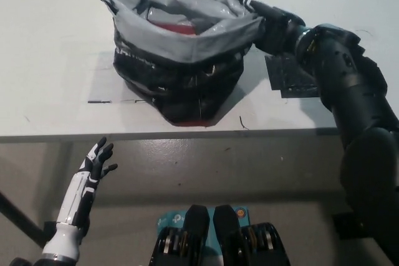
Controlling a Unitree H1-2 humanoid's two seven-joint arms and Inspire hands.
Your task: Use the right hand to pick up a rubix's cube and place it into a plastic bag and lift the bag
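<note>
bag (pixel 181 48) grey rim, black body | red inside | table (pixel 50 60) white | right hand (pixel 274 23) black

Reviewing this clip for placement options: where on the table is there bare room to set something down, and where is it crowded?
Bare table lies left of the plastic bag, out to the picture's left edge, and in a strip along the front edge below it. Right of the bag is crowded: the right hand grips its rim above a dark patch. The left hand rests open below the table.
</note>
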